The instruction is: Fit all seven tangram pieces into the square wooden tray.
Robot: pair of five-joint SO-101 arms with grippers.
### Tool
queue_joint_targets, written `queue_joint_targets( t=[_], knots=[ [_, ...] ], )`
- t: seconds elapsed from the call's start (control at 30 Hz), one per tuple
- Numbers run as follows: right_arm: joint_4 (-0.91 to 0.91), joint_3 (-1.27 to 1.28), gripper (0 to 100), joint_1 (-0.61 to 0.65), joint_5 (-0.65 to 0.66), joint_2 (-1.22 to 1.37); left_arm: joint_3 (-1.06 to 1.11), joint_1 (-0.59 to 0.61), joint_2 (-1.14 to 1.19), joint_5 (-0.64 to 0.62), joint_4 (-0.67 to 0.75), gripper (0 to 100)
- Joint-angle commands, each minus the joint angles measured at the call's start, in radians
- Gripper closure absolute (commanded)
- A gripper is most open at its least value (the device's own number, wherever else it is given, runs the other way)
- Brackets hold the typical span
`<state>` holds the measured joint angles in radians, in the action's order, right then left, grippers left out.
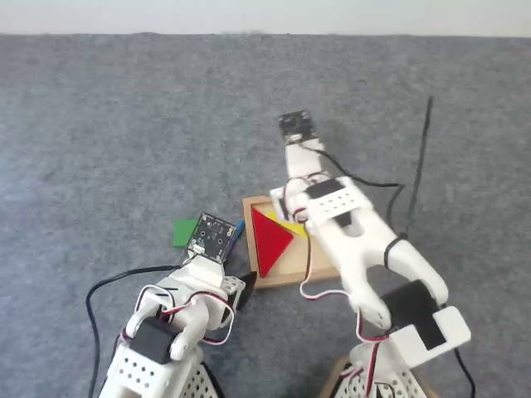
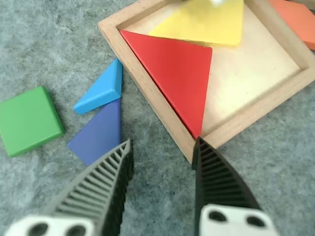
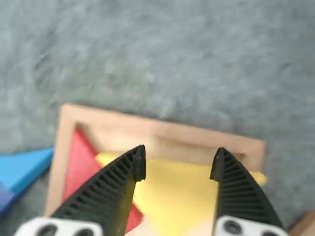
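Right gripper (image 3: 179, 153), jaws spread, hung over the yellow triangle (image 3: 177, 192); its corner perhaps rode the tray (image 3: 162, 129) rim, so pressing could tip it.

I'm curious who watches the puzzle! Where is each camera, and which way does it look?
High view: fixed above the table, looking down on the wooden tray; left arm and right arm show.
Left wrist view: on the left wrist, facing down at the tray's corner and green square; open left gripper shows.
Right wrist view: on the right wrist, facing down at the yellow triangle; open right gripper shows.
Shared: all three see the tray and red triangle.
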<state>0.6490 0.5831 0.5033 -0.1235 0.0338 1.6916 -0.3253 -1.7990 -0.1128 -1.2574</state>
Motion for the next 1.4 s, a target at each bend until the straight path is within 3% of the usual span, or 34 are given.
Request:
queue_joint_targets(
  t=[0.0, 0.33, 0.6, 0.8, 1.07, 1.37],
  knots=[
    [0.036, -0.037, 78.6, 0.051, 0.008, -0.038, -0.008, -0.005, -0.018, 0.003, -0.006, 80],
    [0.042, -0.034, 78.6, -0.012, 0.011, -0.117, -0.008, -0.005, -0.018, 0.003, -0.006, 80],
    [0.182, 0.061, 78.6, -0.031, 0.015, -0.288, -0.008, -0.005, -0.018, 0.003, -0.006, 80],
    [0.173, 0.104, 78.6, -0.033, 0.011, -0.217, -0.008, -0.005, -0.018, 0.003, -0.006, 80],
    [0.016, 0.097, 78.6, -0.033, 0.012, -0.099, -0.008, -0.005, -0.018, 0.003, -0.006, 80],
    [0.007, 0.0, 78.6, -0.021, 0.009, -0.022, -0.008, -0.005, -0.018, 0.003, -0.006, 80]
  ],
)
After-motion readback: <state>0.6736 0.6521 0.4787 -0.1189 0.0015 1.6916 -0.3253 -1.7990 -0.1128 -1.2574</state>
